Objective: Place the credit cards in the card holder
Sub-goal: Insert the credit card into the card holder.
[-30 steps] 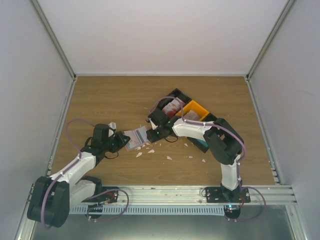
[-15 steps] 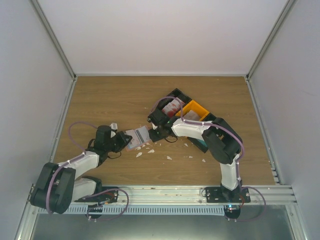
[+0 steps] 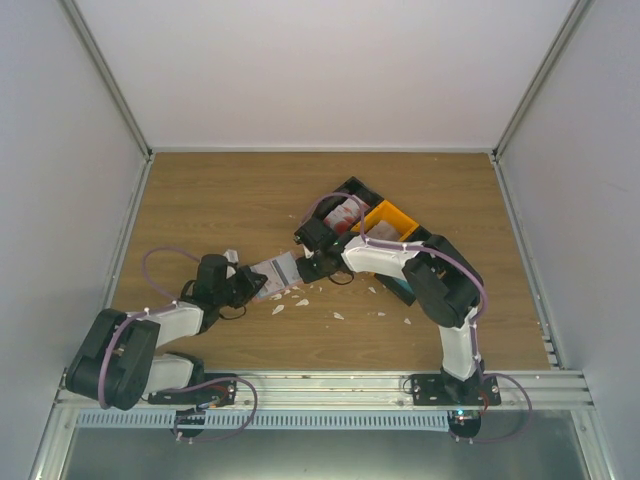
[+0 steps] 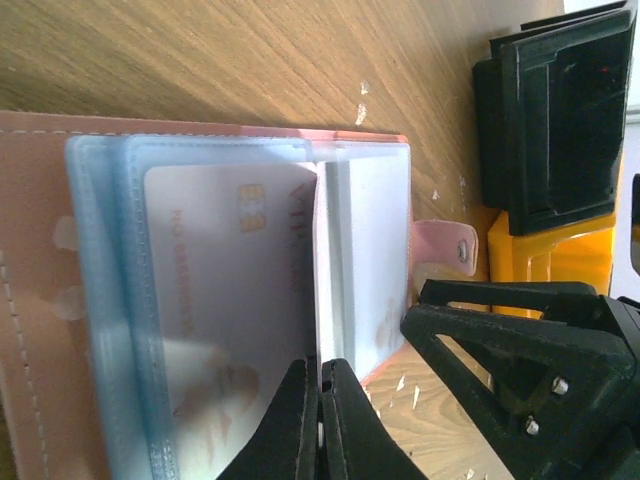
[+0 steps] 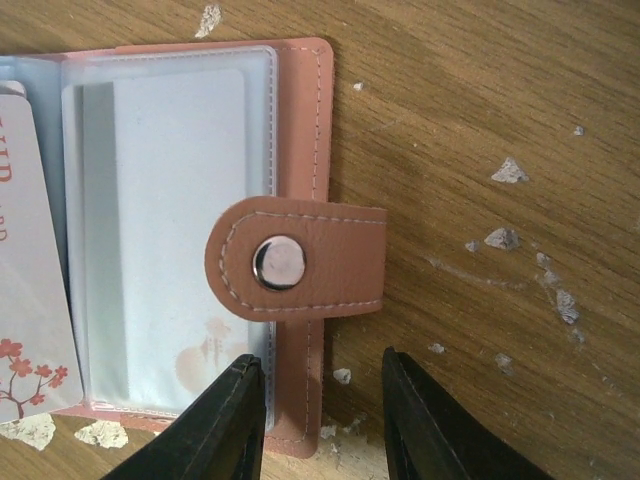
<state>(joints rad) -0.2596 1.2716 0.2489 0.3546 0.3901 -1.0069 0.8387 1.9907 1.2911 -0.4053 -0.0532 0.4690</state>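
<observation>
The salmon-pink card holder (image 3: 275,271) lies open on the table, light blue pockets up. My left gripper (image 4: 320,375) is shut on a thin pale credit card (image 4: 322,270), held edge-on over the holder's middle fold. Another pale card (image 4: 220,290) sits in a pocket. My right gripper (image 5: 322,400) is open at the holder's right edge (image 5: 300,130), just below the snap tab (image 5: 300,262). One finger (image 5: 235,420) is over the pocket, the other (image 5: 420,420) over bare wood. In the top view the left gripper (image 3: 250,283) and right gripper (image 3: 306,266) flank the holder.
Black bins (image 3: 350,193) and an orange bin (image 3: 395,215) stand behind the right arm, with red-and-white cards (image 3: 345,213) in one. A teal card (image 3: 403,291) shows under the right arm. Small white scraps (image 3: 338,315) dot the wood in front of the holder.
My left arm has dropped lower and moved towards the holder, while its gripper stays at the holder's left side. The right arm and the holder have hardly moved.
</observation>
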